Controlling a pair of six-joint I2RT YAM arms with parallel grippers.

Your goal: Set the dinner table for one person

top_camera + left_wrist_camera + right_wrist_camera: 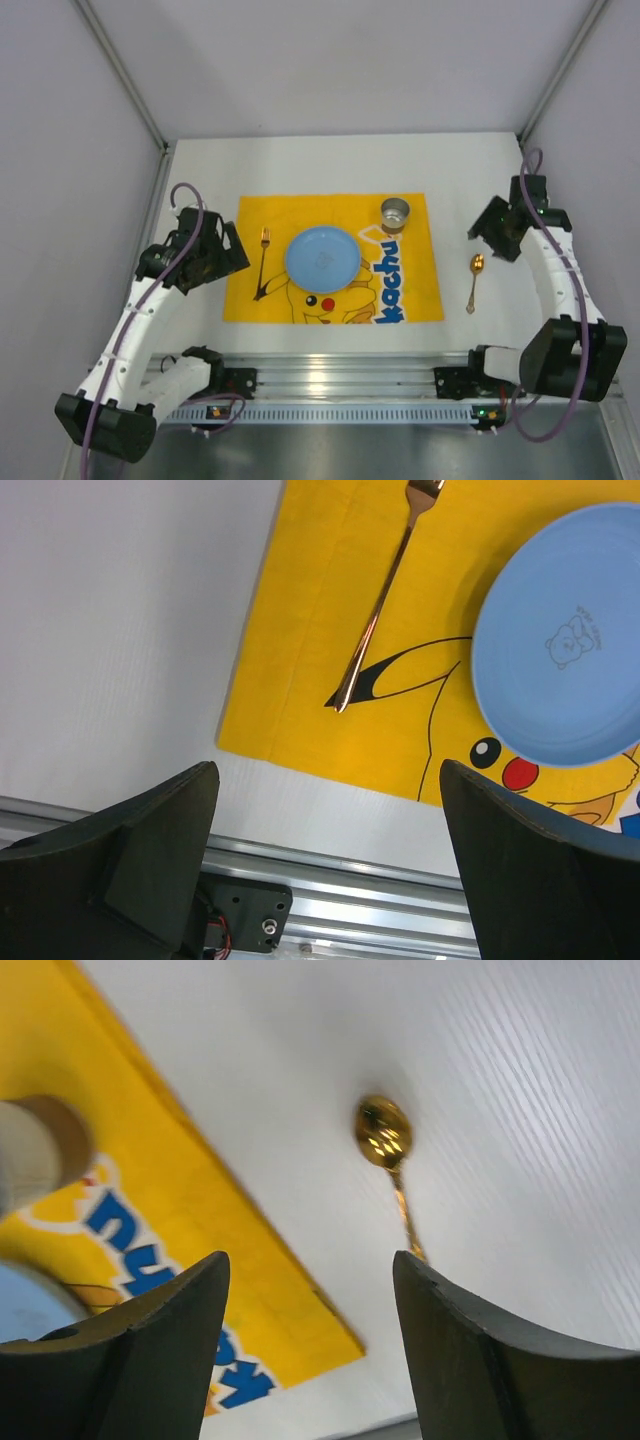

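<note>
On the white dinner table [320,160] lies a yellow Pikachu cloth [420,260]. A blue plate [322,258] sits at its middle, a gold fork [264,262] on its left part and a metal cup [395,213] at its far right corner. A gold spoon [474,280] rests on bare table just right of the cloth. My left gripper [232,252] hovers open left of the fork [380,610], holding nothing. Above and to the right of the spoon [383,1132], my right gripper [487,232] hangs open, nothing between its fingers.
A silver slotted rail [330,375] runs along the table's near edge, with both arm bases bolted on it. Grey walls enclose the table at the left, the back and the right. In the left wrist view the plate [570,650] lies to the right of the fork.
</note>
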